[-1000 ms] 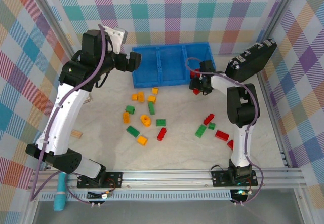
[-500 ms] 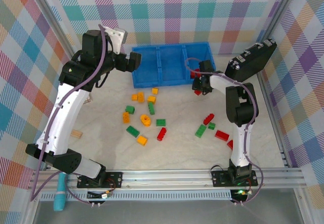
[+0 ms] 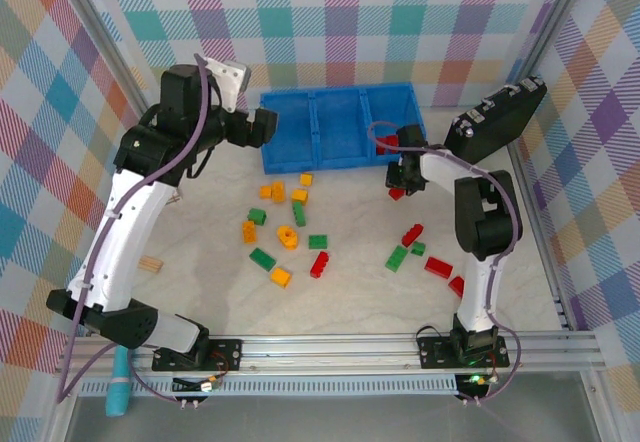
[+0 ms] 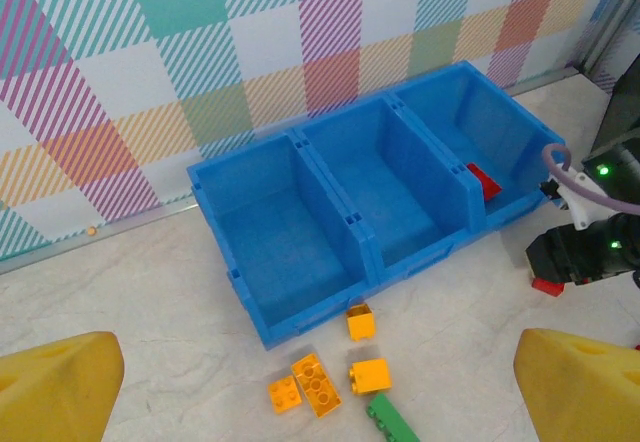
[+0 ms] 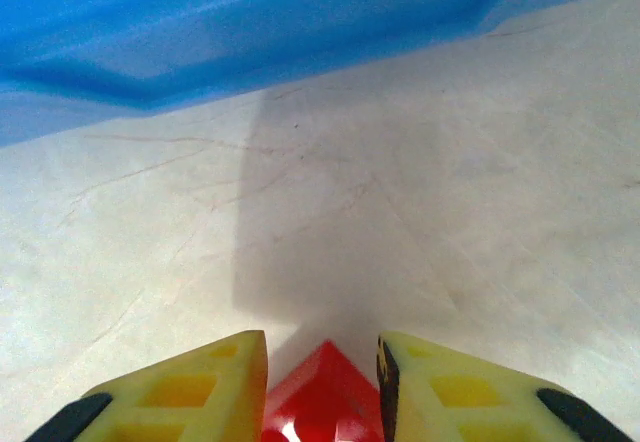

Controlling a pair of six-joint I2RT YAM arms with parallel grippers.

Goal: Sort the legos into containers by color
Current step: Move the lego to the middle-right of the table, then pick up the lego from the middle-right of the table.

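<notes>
Pinching a red lego [image 5: 325,407] in front of the blue tray [image 5: 200,32], the right gripper [image 5: 322,362] stands narrow; the left gripper [image 3: 263,127] hangs wide by the tray's left end, other legos [image 3: 287,237] scattered on the tabletop [image 3: 220,282].

light: bright, even | shadows: soft | right wrist foreground: blurred

Right gripper [image 3: 402,180]: now slightly nearer the arm bases, further from the blue tray [image 3: 290,137] than a second ago. Jaws narrower, closed against one red lego [image 5: 322,397], which has moved with them. Left gripper [image 3: 262,128]: shifted slightly leftward.
</notes>
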